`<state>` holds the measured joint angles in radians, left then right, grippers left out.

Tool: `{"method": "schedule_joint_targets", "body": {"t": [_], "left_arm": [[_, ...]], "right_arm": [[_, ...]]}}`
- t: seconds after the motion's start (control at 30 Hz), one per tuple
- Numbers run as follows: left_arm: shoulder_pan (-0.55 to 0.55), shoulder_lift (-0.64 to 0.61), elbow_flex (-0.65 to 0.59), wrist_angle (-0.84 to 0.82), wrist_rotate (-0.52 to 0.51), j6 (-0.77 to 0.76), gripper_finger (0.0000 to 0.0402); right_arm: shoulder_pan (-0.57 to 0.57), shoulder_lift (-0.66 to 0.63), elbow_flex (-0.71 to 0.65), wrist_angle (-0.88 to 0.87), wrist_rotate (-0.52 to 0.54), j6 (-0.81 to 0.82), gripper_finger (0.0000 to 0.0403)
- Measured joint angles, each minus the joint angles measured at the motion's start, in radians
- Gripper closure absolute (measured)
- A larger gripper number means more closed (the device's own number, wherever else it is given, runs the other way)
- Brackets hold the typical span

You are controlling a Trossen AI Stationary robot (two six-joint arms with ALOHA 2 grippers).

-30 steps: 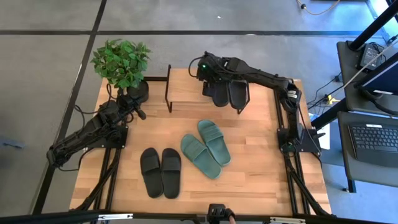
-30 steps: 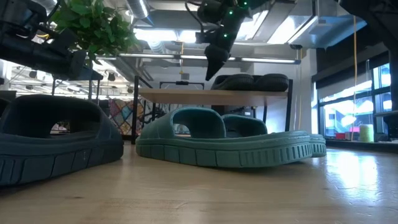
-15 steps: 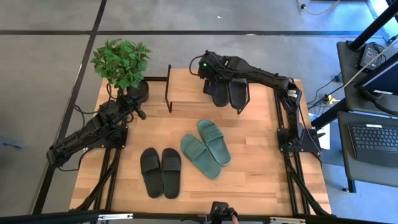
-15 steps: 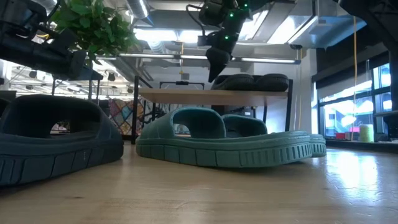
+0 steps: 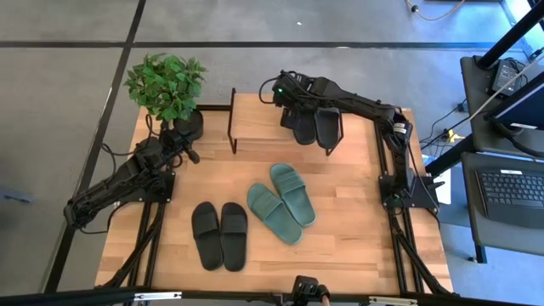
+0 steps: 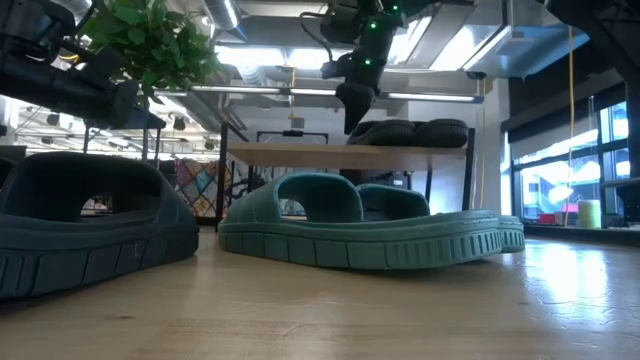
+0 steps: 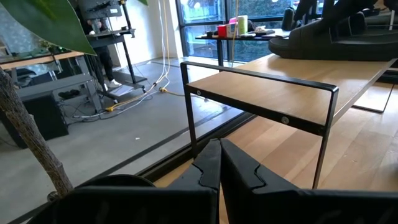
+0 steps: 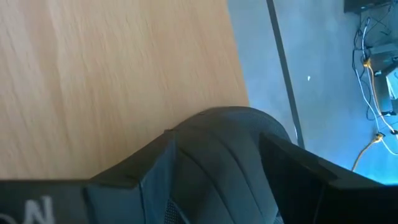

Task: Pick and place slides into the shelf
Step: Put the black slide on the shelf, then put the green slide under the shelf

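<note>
The shelf (image 5: 255, 119) stands at the table's far middle. Two black slides lie side by side on its top board, the left one (image 5: 304, 126) and the right one (image 5: 328, 127). My right gripper (image 5: 293, 109) is over the far end of the left one, part open. It also shows in the low view (image 6: 352, 122). A green pair (image 5: 283, 202) and another black pair (image 5: 219, 235) lie flat on the table. My left gripper (image 7: 219, 158) is shut and empty, up off the table by the plant pot (image 5: 187, 126). My right gripper has its two fingers at the left black slide, near its rounded end (image 8: 227, 121). The fingers come from above, pointing down, and lie across the slide. The slide rests flat on the shelf's top board (image 8: 112, 74).
A potted green plant (image 5: 166, 85) stands at the far left, beside the shelf's black frame (image 7: 261, 78). Bare tabletop (image 5: 357, 246) lies to the right of the green pair. A desk with a laptop (image 5: 510, 191) stands off the table's right side.
My right gripper has gone a little toward the table's right edge and slightly down over the shelf top. The shelf and both black slides on it have shifted a little the same way together.
</note>
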<state>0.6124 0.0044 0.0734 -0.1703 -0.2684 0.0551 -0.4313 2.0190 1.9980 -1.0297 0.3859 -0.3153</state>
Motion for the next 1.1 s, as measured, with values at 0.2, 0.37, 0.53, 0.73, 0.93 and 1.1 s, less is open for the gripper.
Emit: {"method": "schedule_joint_targets", "body": {"t": [0.2, 0.37, 0.53, 0.73, 0.93, 1.1], "left_arm": [[0.000, 0.000, 0.000, 0.000, 0.000, 0.000, 0.0401], [0.000, 0.000, 0.000, 0.000, 0.000, 0.000, 0.0401], [0.000, 0.000, 0.000, 0.000, 0.000, 0.000, 0.0401], [0.000, 0.000, 0.000, 0.000, 0.000, 0.000, 0.0401], [0.000, 0.000, 0.000, 0.000, 0.000, 0.000, 0.0401], [0.000, 0.000, 0.000, 0.000, 0.000, 0.000, 0.0401]], "right_arm": [[0.018, -0.002, 0.000, 0.027, 0.001, -0.004, 0.0173], [0.065, -0.006, 0.065, 0.010, 0.001, -0.006, 0.0173], [0.144, -0.007, 0.197, -0.078, 0.000, -0.010, 0.0173], [0.281, -0.008, 0.318, -0.274, 0.000, 0.037, 0.0173], [0.440, -0.007, 0.339, -0.427, 0.027, 0.145, 0.0173], [0.578, -0.006, 0.337, -0.523, 0.183, 0.272, 0.0173]]}}
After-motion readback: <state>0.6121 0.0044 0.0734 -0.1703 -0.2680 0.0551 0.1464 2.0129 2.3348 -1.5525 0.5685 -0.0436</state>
